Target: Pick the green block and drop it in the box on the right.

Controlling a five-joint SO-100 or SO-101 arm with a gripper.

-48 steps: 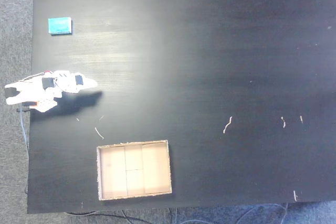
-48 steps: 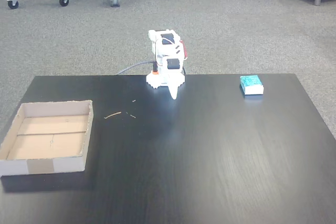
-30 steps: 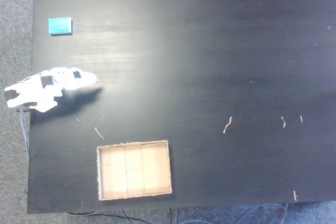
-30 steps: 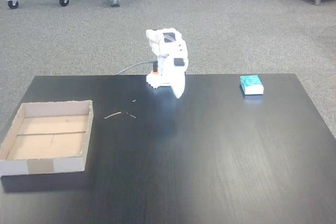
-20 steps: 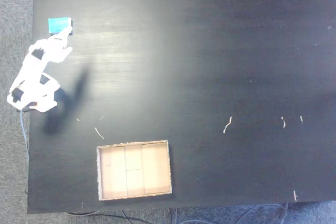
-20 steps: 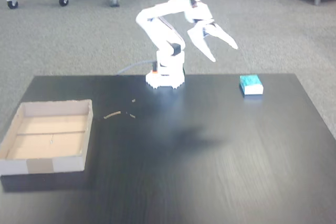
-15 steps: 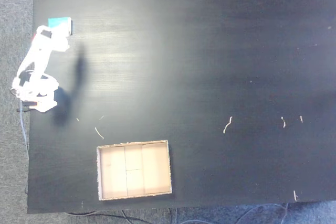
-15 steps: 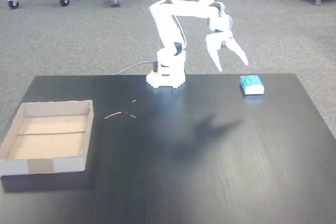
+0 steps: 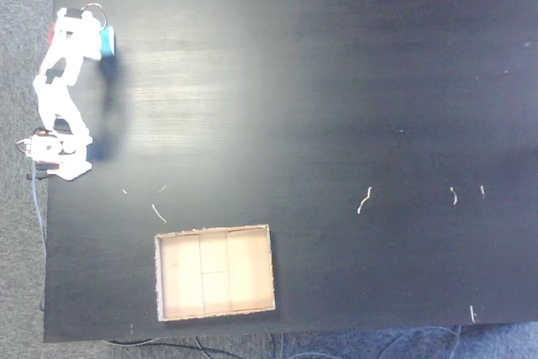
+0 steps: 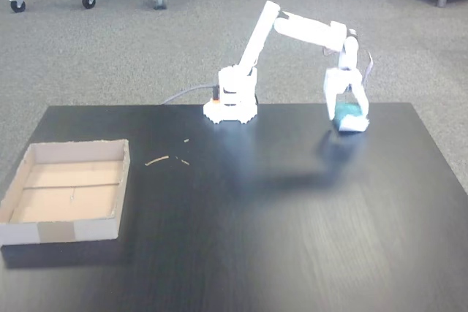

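Observation:
The green block (image 10: 352, 123) lies at the table's far right corner in a fixed view; in the other fixed view a sliver of the green block (image 9: 109, 42) shows at the top left, mostly covered by the arm. My gripper (image 10: 346, 112) points straight down over it, open, with one white finger (image 10: 330, 101) on each side of the block. From above, the gripper (image 9: 94, 38) sits right on top of the block. The tan cardboard box (image 10: 64, 229) stands empty at the table's near left; seen from above, the box (image 9: 215, 272) is at the lower middle left.
The black table (image 9: 336, 124) carries a few pale scraps (image 9: 364, 200) and small twigs (image 10: 156, 160) near the arm base (image 10: 230, 104). A grey cable (image 10: 183, 95) runs off the back edge. Chair wheels (image 10: 88, 1) stand on the carpet behind.
The arm unfolded from its rest pose, swung over to the green block and came down with its open fingers on either side of it. Block and box have not moved.

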